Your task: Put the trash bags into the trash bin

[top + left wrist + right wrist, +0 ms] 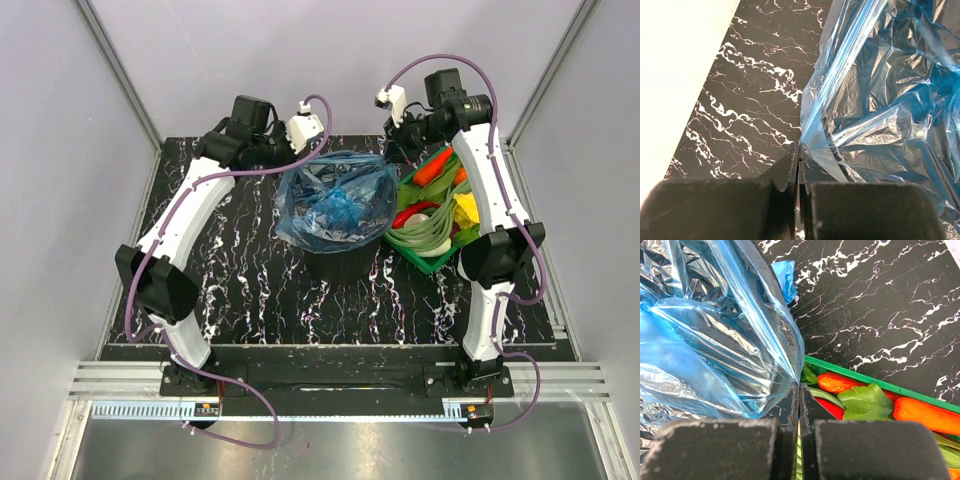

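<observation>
While the blue trash bag (335, 200) sits puffed on top of the black trash bin (336, 266), L gripper (798, 156) & R gripper (799, 390) each pinch its edge, jaws pressed tight.

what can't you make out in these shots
Trash bin rim and inside: top view, covered by the blue trash bag.
Bag count: all views, one crumpled mass of film.
Green tray contents: top view, right arm overlaps them; right wrist view, cut by the frame edge.
</observation>
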